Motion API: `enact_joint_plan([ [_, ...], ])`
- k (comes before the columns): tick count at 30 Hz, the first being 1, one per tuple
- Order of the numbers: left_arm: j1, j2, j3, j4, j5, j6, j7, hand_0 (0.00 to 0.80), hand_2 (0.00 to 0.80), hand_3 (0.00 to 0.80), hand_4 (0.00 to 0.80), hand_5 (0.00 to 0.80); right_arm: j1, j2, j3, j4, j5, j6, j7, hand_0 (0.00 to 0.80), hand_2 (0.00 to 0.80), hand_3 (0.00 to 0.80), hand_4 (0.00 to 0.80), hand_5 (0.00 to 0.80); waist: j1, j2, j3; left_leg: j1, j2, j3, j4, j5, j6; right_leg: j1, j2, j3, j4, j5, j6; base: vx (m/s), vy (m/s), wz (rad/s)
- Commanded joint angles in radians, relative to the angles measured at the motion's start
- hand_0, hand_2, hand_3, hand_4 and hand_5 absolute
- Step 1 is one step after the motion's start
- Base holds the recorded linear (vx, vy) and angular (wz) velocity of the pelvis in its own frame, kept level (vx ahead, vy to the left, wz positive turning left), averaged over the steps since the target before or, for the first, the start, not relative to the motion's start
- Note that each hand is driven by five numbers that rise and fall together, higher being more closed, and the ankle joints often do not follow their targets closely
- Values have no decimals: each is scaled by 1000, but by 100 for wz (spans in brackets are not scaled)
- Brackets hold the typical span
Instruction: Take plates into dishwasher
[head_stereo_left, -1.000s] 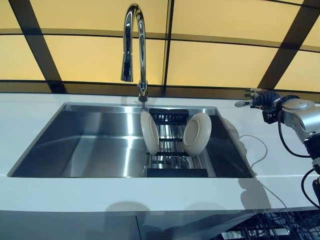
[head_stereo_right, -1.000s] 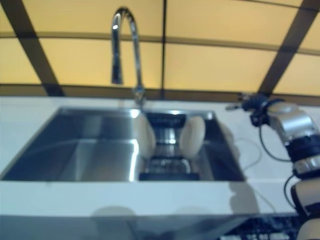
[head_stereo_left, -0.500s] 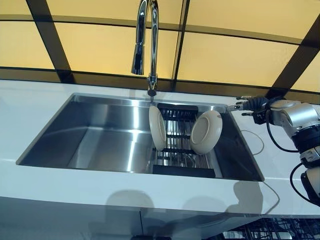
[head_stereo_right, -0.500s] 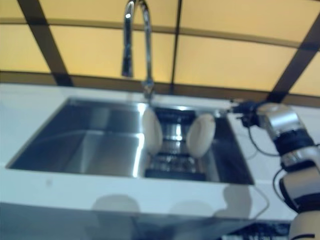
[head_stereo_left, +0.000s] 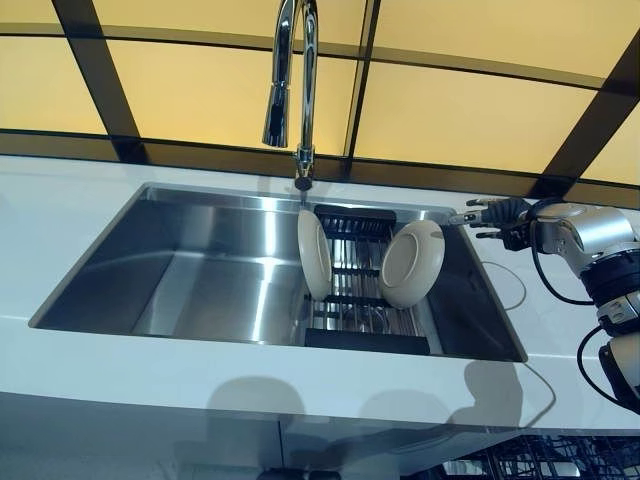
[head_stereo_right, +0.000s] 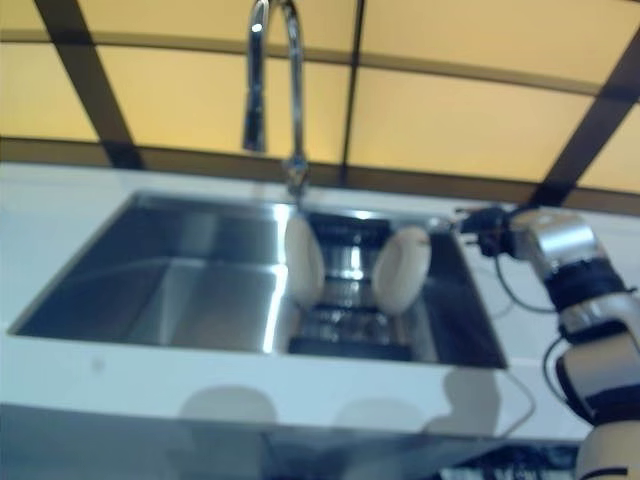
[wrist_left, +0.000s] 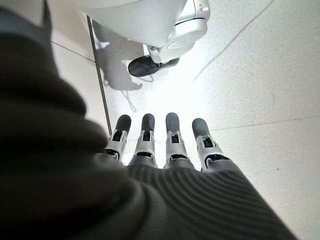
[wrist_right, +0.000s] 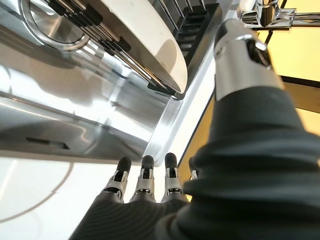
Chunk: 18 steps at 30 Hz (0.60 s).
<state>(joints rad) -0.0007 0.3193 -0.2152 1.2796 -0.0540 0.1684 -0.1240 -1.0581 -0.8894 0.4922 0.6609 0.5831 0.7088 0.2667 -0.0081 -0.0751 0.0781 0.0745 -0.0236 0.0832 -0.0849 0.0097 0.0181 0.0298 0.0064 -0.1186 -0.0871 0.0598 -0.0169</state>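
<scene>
Plates (head_stereo_left: 412, 263), two, both on the sink rack (head_stereo_left: 350, 283), none loaded; right hand (head_stereo_left: 492, 213) beside them, fingers straight, empty; left hand (wrist_left: 165, 145) open, idle.

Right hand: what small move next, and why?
Probably ease the right hand forward and down toward the nearer plate. Its fingers are straight and empty at the sink's right rim, and both plates stand on edge in the black rack, untouched.
</scene>
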Motion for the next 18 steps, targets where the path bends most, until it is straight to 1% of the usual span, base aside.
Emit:
enact_joint_plan([
  [1, -25, 22, -64, 52, 10, -11, 3, 0, 0, 0, 0, 0, -113, 7, 51, 67, -12, 4, 9, 0, 0, 0, 0, 0, 27, -21, -16, -29, 23, 40, -2, -36, -34, 22, -16, -1, 0, -62, 76, 0, 0, 0],
  [12, -22, 18, -71, 51, 0, -11, 7, 0, 0, 0, 0, 0, -116, 17, 60, 75, -15, 15, 28, 0, 0, 0, 0, 0, 28, -24, -9, -30, 25, 45, -2, -37, -36, 21, -15, 0, 0, -64, 76, 0, 0, 0],
  [18, -23, 17, -72, 48, -9, -9, 13, 0, 0, 0, 0, 0, -121, 27, 67, 70, -18, 33, 25, 0, 0, 0, 0, 0, 29, -25, 1, -33, 25, 46, -2, -36, -36, 17, -15, -2, 0, -63, 76, 0, 0, 0],
])
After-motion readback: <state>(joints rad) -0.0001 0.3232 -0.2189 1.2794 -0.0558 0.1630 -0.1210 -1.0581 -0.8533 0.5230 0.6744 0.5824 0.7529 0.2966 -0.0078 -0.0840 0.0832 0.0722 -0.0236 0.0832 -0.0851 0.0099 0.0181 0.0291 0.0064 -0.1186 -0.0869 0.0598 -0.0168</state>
